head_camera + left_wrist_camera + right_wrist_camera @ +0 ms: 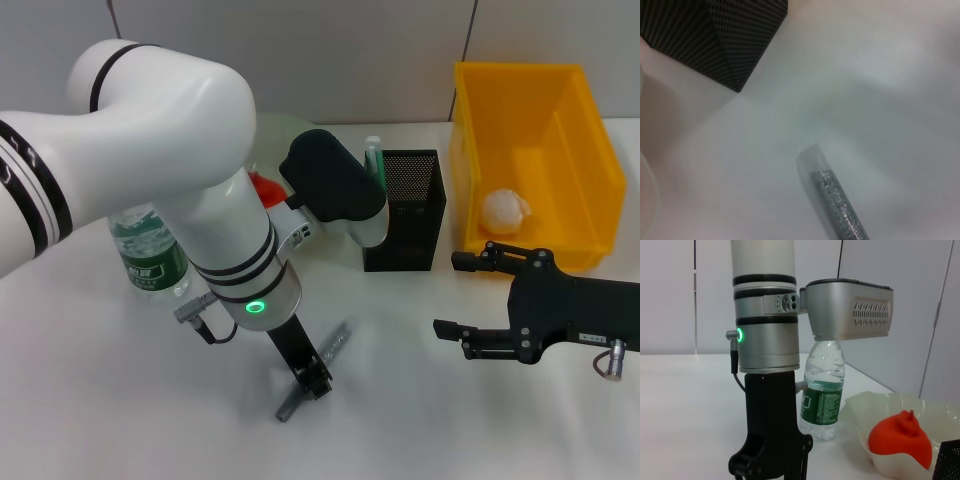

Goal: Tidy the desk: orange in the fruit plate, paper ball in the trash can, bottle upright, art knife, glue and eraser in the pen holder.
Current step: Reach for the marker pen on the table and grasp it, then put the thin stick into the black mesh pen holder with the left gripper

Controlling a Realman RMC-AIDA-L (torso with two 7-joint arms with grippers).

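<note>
1. Spreading across the whole scene, the white bench [120,400] carries everything.
2. At the far right corner stands the yellow trash can [535,110], with the paper ball [506,212] inside it.
3. Toward the far edge, behind the left arm, the fruit plate [860,407] holds the orange [901,438].
4. Near the left edge the bottle [150,255] stands upright.
5. Mid-bench, the pen holder [405,210] has a green thing standing in it.
6. The right hand [452,295] rests near the right edge, fingers spread and holding nothing.
7. The left hand [312,378] is down at the glue, near the front edge; I cannot tell whether it grips.
</note>
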